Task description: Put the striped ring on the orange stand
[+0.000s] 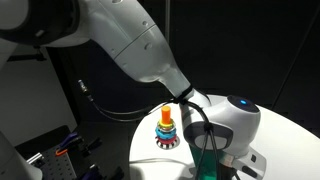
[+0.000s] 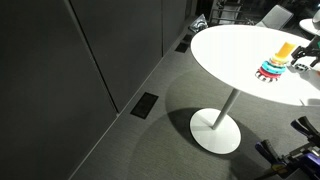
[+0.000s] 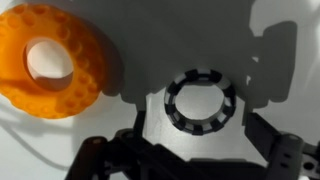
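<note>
In the wrist view the striped ring [image 3: 200,100] lies flat on the white table [image 3: 150,110], in the gripper's shadow. White table shows through its hole. My gripper [image 3: 198,137] is open and empty, with a finger on each side just short of the ring. In both exterior views black and white stripes [image 1: 165,138] [image 2: 268,73] show at the foot of a small coloured pile beside the gripper [image 1: 218,158] [image 2: 308,55]. An orange top [image 1: 166,112] [image 2: 285,50] rises by it. I cannot tell whether that is the orange stand. No peg shows in the wrist view.
An orange ring [image 3: 55,60] lies flat on the table at the upper left of the wrist view, apart from the striped ring. A teal layer [image 1: 166,128] sits in the pile. The round white pedestal table [image 2: 230,50] stands on grey carpet by dark walls.
</note>
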### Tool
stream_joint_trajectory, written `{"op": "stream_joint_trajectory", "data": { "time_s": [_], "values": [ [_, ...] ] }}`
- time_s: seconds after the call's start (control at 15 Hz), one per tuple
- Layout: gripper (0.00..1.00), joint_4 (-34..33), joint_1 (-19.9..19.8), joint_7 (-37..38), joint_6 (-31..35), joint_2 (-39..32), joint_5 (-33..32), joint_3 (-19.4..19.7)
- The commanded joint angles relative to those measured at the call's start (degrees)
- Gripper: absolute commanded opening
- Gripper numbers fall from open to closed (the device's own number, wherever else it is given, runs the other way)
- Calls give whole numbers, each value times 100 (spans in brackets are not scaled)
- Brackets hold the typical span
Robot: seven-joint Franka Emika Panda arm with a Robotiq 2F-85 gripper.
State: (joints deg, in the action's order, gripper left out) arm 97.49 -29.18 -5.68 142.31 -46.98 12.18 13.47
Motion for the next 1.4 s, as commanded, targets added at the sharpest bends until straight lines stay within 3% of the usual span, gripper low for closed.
{"op": "stream_joint_trajectory", "data": {
  "time_s": [0.0, 0.13, 0.2, 0.4, 0.6, 0.8, 0.87, 1.0, 1.2, 1.27, 1.33],
  "values": [
    [100, -239, -116, 73, -110, -120, 6, -94],
    [97, -231, -123, 63, -120, -119, 12, -107],
    [77, -230, -123, 63, -125, -119, 15, -110],
    [62, -209, -123, 60, -129, -53, 35, -132],
    [37, -130, -117, 33, -130, 134, 61, -167],
    [32, 25, -77, 9, -121, 381, 68, -194],
    [26, 53, -62, 5, -118, 437, 64, -205],
    [3, 123, -22, 12, -88, 563, 61, -236],
    [1, 220, -6, -26, -60, 693, 56, -287],
    [7, 272, -7, -59, -64, 739, 51, -304],
    [28, 327, -7, -81, -71, 784, 47, -318]
  ]
}}
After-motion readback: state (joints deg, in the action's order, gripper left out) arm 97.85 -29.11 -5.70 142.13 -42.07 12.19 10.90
